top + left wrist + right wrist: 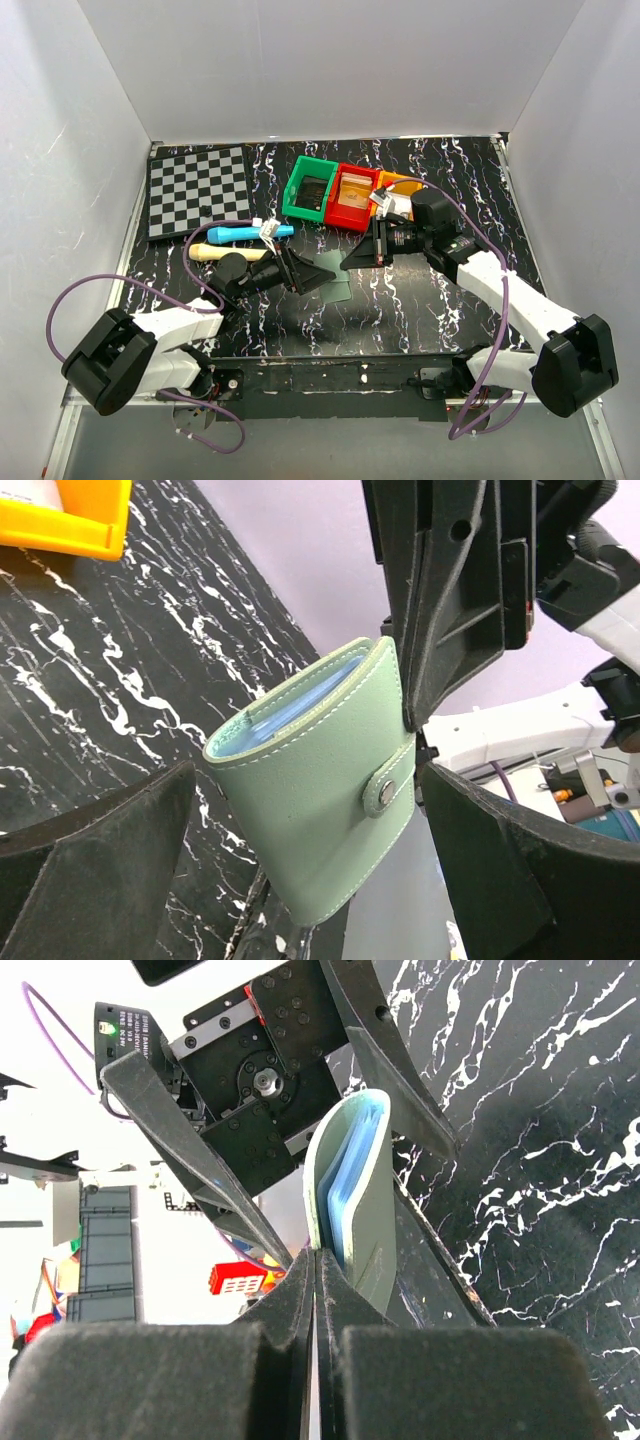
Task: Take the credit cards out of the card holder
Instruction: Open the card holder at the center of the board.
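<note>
Hanging above the black, white-veined bench (120, 680), the small pale-green stitched bifold card holder (320, 790) is gripped by one edge in the closed right end effector (316, 1260), and is held crosswise in front of the nearer, wide-open left end effector (312, 272).
</note>
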Available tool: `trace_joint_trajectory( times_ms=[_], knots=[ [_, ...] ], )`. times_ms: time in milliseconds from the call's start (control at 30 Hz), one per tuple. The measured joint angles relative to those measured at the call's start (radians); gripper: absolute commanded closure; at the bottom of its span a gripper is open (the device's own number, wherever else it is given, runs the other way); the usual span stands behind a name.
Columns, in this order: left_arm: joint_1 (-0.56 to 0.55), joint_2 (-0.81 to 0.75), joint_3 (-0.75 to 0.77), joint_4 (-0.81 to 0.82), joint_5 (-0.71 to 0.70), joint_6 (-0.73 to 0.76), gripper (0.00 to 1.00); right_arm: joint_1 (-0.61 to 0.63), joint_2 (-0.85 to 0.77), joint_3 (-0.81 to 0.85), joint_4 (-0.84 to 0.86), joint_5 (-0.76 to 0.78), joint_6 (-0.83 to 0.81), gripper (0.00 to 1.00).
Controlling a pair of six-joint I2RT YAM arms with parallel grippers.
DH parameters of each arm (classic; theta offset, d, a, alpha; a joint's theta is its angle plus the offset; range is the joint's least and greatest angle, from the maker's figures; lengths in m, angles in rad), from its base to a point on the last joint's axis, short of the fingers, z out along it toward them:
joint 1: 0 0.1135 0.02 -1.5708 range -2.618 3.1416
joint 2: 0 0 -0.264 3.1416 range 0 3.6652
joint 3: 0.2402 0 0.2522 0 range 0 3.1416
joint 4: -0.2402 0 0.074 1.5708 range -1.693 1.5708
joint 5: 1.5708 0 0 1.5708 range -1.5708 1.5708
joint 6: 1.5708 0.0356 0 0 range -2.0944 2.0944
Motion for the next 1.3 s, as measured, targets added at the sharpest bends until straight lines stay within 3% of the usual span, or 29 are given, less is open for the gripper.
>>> trace_joint_trajectory(
  times_ms=[333,867,1000,1133,1300],
  knots=[
    [0.0,0.001,-0.001,0.064,0.038,-0.027,0.22,0.0,0.0,-0.035,0.092,-0.035,0.045,0.99],
    [0.014,-0.063,-0.015,0.071,0.043,-0.042,0.63,0.0,0.0,-0.048,0.14,-0.059,0.066,0.99],
    [0.016,-0.064,-0.018,0.071,0.044,-0.045,0.6,0.0,0.0,-0.048,0.141,-0.061,0.066,0.99],
    [0.019,-0.069,-0.018,0.061,0.045,-0.047,0.4,-0.001,0.002,-0.053,0.145,-0.06,0.066,0.99],
    [0.022,-0.087,-0.018,0.045,0.049,-0.052,0.41,-0.001,0.006,-0.061,0.149,-0.06,0.066,0.99]
  ],
)
